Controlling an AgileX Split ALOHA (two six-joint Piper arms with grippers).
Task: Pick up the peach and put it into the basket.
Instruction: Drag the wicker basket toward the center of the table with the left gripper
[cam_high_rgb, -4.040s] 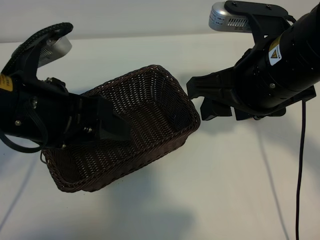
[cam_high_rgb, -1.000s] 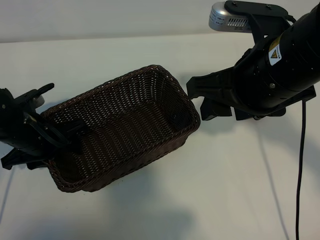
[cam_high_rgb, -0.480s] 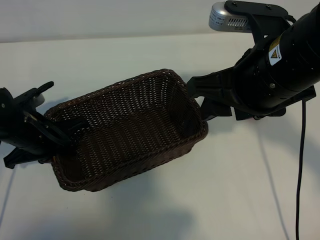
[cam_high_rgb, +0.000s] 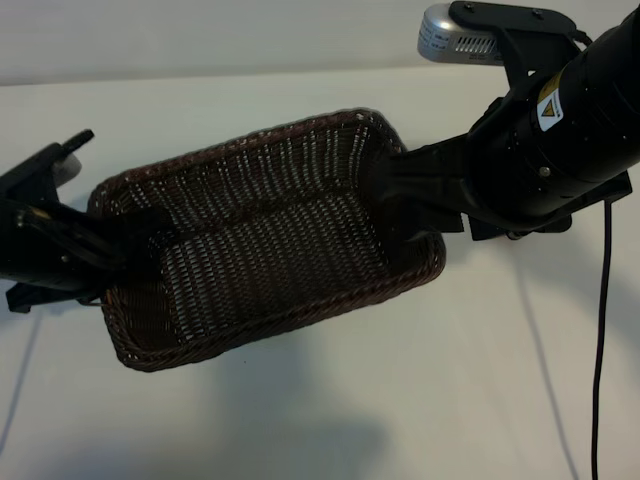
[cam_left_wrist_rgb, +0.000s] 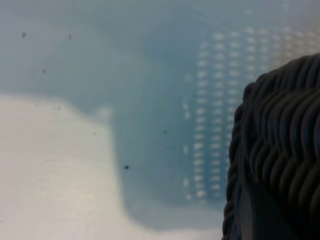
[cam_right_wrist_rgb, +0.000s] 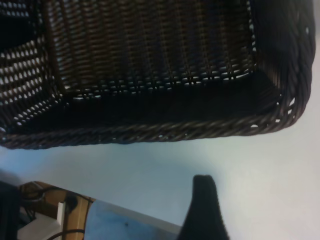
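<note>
In the exterior view the basket fills the middle of the frame, tilted, its left short end raised off the white table. The left gripper, at the left edge of the frame, has its fingers clamped on the braided rim of that end, one finger reaching inside the weave. The left wrist view agrees: the rim sits close against the lens at the lower right of that picture, with the table and the basket's shadow beneath it.

The right gripper reaches in from the upper right of the frame, its jaws standing apart and holding nothing, its tips just at the basket's right end. Whether they touch the wicker cannot be told. The right wrist view looks onto the basket's far wall and its empty woven floor.

The peach shows in none of the views; the basket's visible floor holds no fruit, and where it lies cannot be told.

The risk seems to be the hold itself. A pinch on one rim of a wide, light basket could slip or let it swing, and the free end could knock against the right gripper. With the basket hoisted and askew, any fruit dropped in could roll to the low end or bounce out.
</note>
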